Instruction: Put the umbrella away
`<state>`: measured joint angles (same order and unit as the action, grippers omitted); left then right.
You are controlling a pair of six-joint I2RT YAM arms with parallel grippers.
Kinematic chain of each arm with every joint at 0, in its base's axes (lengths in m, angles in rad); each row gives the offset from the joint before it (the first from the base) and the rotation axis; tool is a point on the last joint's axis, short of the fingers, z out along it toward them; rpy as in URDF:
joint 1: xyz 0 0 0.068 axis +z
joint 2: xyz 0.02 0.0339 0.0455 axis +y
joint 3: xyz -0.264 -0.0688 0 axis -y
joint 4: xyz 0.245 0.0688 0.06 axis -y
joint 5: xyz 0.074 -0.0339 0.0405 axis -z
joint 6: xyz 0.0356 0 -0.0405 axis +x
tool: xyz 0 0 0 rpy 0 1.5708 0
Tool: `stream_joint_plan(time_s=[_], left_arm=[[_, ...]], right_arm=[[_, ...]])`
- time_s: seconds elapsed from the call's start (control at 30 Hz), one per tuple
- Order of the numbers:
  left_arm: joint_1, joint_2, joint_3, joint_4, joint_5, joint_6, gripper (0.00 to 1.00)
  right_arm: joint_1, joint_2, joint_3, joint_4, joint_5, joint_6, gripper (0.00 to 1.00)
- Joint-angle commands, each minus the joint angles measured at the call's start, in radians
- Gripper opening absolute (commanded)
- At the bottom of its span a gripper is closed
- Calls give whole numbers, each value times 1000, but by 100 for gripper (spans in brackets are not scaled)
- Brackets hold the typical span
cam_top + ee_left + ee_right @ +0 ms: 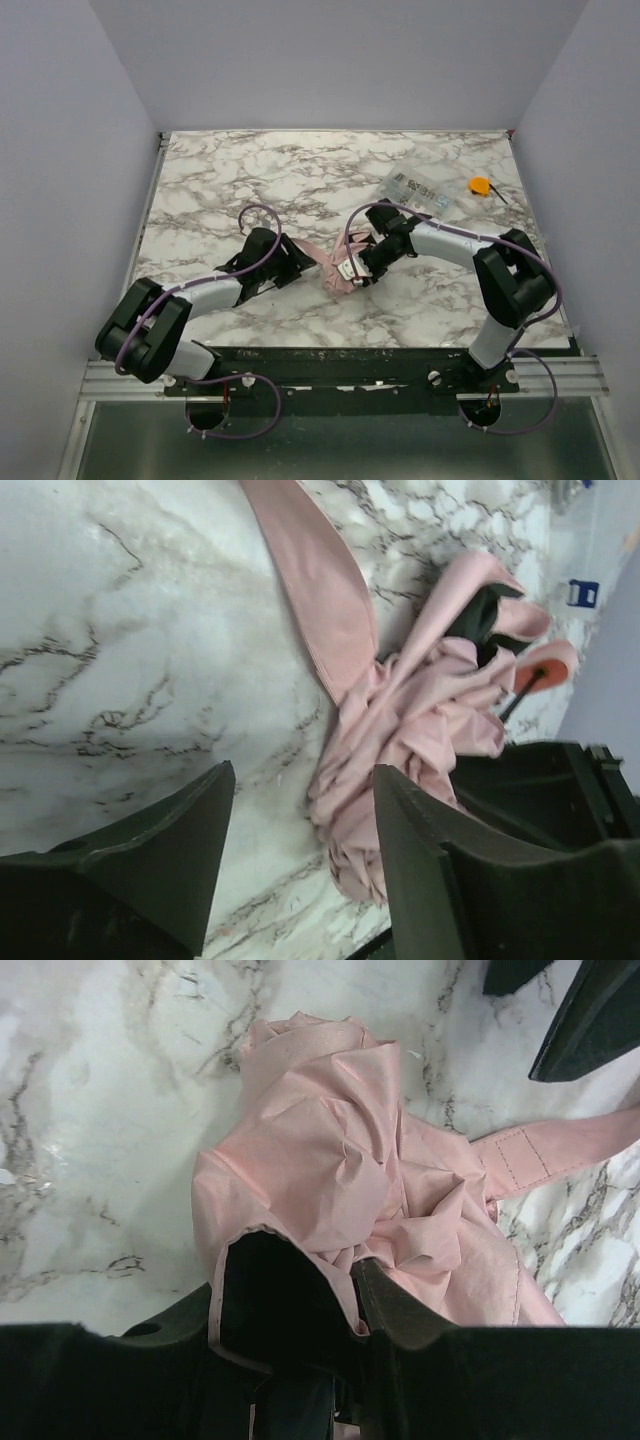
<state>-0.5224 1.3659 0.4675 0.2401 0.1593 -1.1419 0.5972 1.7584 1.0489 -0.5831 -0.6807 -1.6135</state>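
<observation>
The umbrella [335, 270] lies near the middle of the marble table [250, 180] as a crumpled pale pink bundle, its strap [310, 590] trailing loose. The right gripper [300, 1270] is clenched on the bunched fabric, and the left gripper [300, 820] stands released just beside it, holding nothing. This looks like the bundling step: next the left gripper probably needs to catch the strap and wrap it round.

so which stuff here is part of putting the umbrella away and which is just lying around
Part of the job: umbrella, bunched up; right gripper, shut on its fabric; left gripper, open beside it.
Just lying about: clear labelled packet; small orange object near the far right corner.
</observation>
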Motion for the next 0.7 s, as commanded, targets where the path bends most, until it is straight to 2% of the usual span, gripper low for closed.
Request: stream_joint_plan(time_s=[0.0,0.13,0.2,0.47,0.67], left_arm=[[5,82,62,-85,-84,-87,53],[5,177,134,-60,-58,-98,40],[4,220,168,-60,-57,-105,38],[-1,322,291,-98,-8,-59,19],[-1,415,452,-203,33,35,20]], right_arm=[[27,21,-95,-274,29,56,8],[61,-7,-114,-265,28,81,8],[85,-18,-124,-245,27,107,8],[134,17,-103,-204,56,217,7],[136,42,-73,-178,91,329,7]])
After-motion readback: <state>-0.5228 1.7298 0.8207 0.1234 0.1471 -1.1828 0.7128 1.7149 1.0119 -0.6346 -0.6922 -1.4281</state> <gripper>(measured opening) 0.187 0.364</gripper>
